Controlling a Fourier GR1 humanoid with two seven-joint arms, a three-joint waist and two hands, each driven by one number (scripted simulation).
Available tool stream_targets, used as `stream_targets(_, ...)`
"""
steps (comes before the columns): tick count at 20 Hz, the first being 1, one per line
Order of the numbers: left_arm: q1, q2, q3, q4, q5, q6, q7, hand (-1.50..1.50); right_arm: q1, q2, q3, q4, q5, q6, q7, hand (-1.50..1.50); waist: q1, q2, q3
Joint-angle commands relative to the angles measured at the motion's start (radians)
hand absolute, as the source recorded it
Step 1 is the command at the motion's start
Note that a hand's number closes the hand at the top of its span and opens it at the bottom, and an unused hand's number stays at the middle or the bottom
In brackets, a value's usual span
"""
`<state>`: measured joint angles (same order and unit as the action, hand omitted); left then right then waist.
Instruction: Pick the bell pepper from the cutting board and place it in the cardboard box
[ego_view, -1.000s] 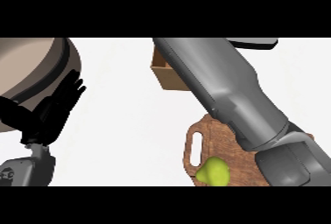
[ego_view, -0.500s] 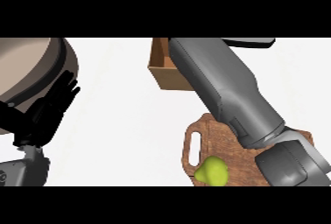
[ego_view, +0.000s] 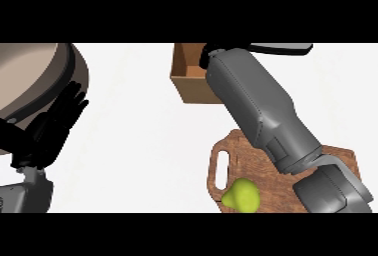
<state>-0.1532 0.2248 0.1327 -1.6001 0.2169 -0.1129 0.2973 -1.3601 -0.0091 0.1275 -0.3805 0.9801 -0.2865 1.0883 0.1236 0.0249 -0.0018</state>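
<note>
Yellow-green bell pepper (ego_view: 243, 196) resting on the wooden cutting board (ego_view: 236, 157), near the board's lower left corner, just below the long handle slot. Smooth, glossy skin, rounded at the base and narrowing toward the top, almost pear-shaped from this angle; lighter highlight along the left flank, darker shade toward the underside. Bottom of the pepper cut off at the view's lower edge. No hand touching it.

Cutting board reddish-brown with visible grain, lying on the white table (ego_view: 140, 165) at lower right, partly covered by the right forearm (ego_view: 258, 110). Forearm grey and boxy, running diagonally from the lower right up toward the top centre, crossing over the board and reaching the cardboard box (ego_view: 188, 75). Box open-topped, brown, standing at upper centre, well apart from the pepper; its right part hidden behind the arm. Right hand itself mostly out of sight above the box, only a dark sliver at the top edge, so fingers impossible to judge.

Left hand (ego_view: 52, 130) black, at the left side, fingers straight and spread, pointing up and right, holding nothing, resting just beside a large round pan (ego_view: 70, 70) with a dark rim and pale inside at upper left.
</note>
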Motion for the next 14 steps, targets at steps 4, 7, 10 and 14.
stream_targets(4, 0.023, -0.018, -0.004, 0.009, -0.005, 0.004, -0.021, 0.0, 0.017, 0.009, 0.033, -0.084, 0.016, -0.38, 0.068, -1.5, -0.028, -0.009, 0.001)
stream_targets(7, 0.026, -0.016, 0.011, 0.021, -0.008, 0.02, -0.012, 0.0, 0.031, 0.009, 0.023, -0.117, 0.041, -0.532, 0.096, -1.5, -0.048, -0.013, 0.001)
stream_targets(10, 0.04, -0.003, 0.023, -0.004, 0.004, 0.013, -0.005, 0.0, 0.073, 0.009, 0.017, -0.137, 0.065, -0.674, 0.104, -1.5, -0.054, -0.018, 0.001)
stream_targets(14, 0.078, -0.026, 0.02, 0.012, -0.019, 0.025, -0.053, 0.0, 0.061, 0.009, 0.017, -0.183, 0.07, -0.734, 0.153, -1.5, -0.081, -0.028, 0.0)
